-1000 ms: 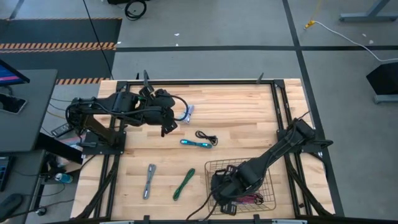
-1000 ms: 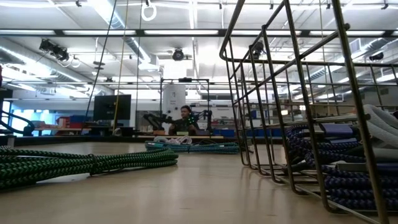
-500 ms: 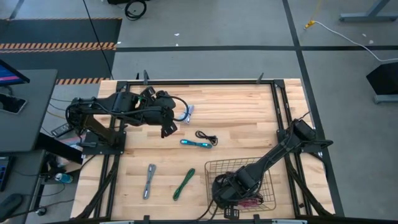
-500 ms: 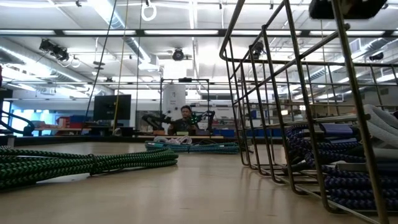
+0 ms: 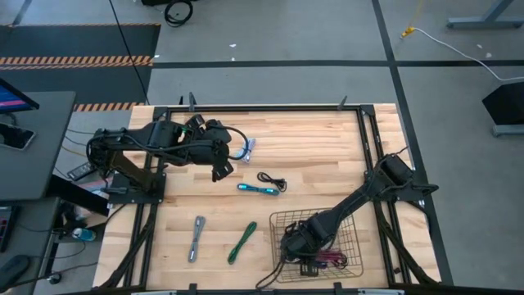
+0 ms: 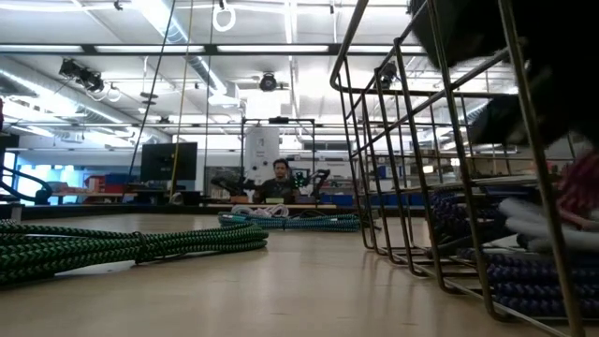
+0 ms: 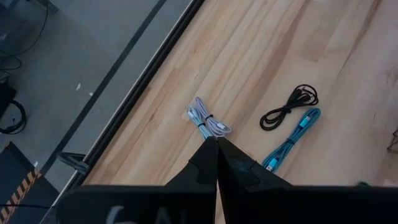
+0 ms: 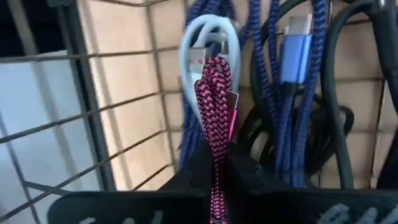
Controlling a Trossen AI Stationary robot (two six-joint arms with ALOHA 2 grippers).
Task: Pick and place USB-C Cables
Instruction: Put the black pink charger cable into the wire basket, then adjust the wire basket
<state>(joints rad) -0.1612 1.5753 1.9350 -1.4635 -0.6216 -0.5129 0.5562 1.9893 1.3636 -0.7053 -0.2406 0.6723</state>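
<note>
My right gripper [image 5: 300,246] reaches down into the brass-coloured wire-mesh basket [image 5: 273,216] at the table's near right, shut on a pink braided USB-C cable bunch [image 8: 216,87]. Blue [image 8: 292,56], white [image 8: 202,28] and black [image 8: 329,124] cables lie on the basket floor under it. My left gripper [image 5: 219,170] hovers shut at the far left. In front of it on the wood lie a silver-blue bunch [image 7: 208,120], a black coil [image 7: 289,107] and a teal bunch [image 7: 291,142]. A grey bunch [image 5: 196,238] and a green bunch [image 5: 242,242] lie near the front edge. My right gripper pinches the pink cable bunch between its two fingers, partway along the bunch [image 8: 217,146], coming from above and pointing down into the basket. The bunch runs along the fingers, and its folded end [image 8: 214,65] sticks out past the tips, over the cables in the basket.
The basket's wire walls [image 6: 393,140] stand close around my right gripper. A black frame [image 5: 246,107] edges the table. Bare wood lies between the basket and the loose cables. In the low view a person [image 6: 277,180] sits far behind the table.
My right gripper has gone down into the basket with the pink bunch; in the low view it came in from above and now fills the upper right. My left arm has kept still.
</note>
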